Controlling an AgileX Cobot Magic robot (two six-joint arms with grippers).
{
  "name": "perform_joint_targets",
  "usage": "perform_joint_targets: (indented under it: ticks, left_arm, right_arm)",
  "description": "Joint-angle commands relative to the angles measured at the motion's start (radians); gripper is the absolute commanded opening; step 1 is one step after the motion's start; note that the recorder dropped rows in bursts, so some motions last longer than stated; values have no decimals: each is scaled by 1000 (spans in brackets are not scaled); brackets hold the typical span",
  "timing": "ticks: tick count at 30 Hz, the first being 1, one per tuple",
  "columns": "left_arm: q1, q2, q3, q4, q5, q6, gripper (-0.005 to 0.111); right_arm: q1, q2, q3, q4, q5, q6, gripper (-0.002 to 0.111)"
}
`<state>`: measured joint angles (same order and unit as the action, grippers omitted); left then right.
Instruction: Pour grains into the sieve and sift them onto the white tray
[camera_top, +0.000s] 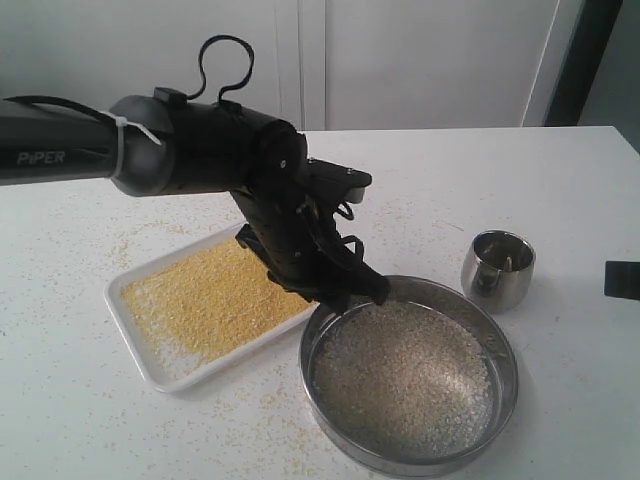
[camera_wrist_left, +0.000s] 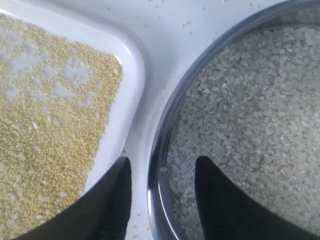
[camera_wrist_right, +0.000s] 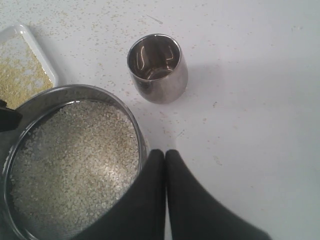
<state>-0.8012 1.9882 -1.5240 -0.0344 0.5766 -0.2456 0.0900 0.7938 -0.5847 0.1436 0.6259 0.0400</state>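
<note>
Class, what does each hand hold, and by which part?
Nothing: the left hand stands open astride the sieve rim; the right hand is shut, empty.

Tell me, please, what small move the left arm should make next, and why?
Probably lift the left gripper straight up, clear of the sieve: its open fingers straddle the rim, the sieve sits on the table, yellow granules cover the white tray and whitish grains lie in the mesh.

Prob. a robot test lab, I think: plain white tabletop (camera_top: 560, 180), bare white wall panels (camera_top: 420, 60), black arm marked PiPER (camera_top: 60, 150).
</note>
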Motion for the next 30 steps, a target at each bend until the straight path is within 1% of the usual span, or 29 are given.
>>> perform_joint_targets:
  ticks: [1,6,9,10,14,19,26,27,28,29,30]
  left_arm:
    - [2,-47,-3,-2,54,-2,38]
    - [2,-82,-3,3,83,-2,15]
    - [2,-109,-3,18,102,-2,3]
    - [2,-118,-3,34,109,-3,0]
    - [14,-157,-3,64,125,-24,0]
    - [80,-199,-3,64,160,-45,0]
    - [198,-273,1,64,205,-43,0]
    - [231,-294,14,64,204,-43,0]
    - [249,-306,19,64,205,-41,0]
    - [287,-327,36,64,210,-38,0]
    - [306,-338,44,64,211,-36,0]
  right_arm:
    - [2,-6,5,-5,-3,0,0]
    - [2,-6,5,-5,-3,0,0]
    - [2,-6,5,-5,-3,0,0]
    - [2,-6,5,-5,-3,0,0]
    - [2,-6,5,-5,-3,0,0]
    - [2,-6,5,-5,-3,0,0]
    - [2,-6,5,-5,-3,0,0]
    - [2,-6,5,-5,-3,0,0]
    - [2,-6,5,-5,-3,0,0]
    - [2,-6,5,-5,-3,0,0]
    - [2,-6,5,-5,-3,0,0]
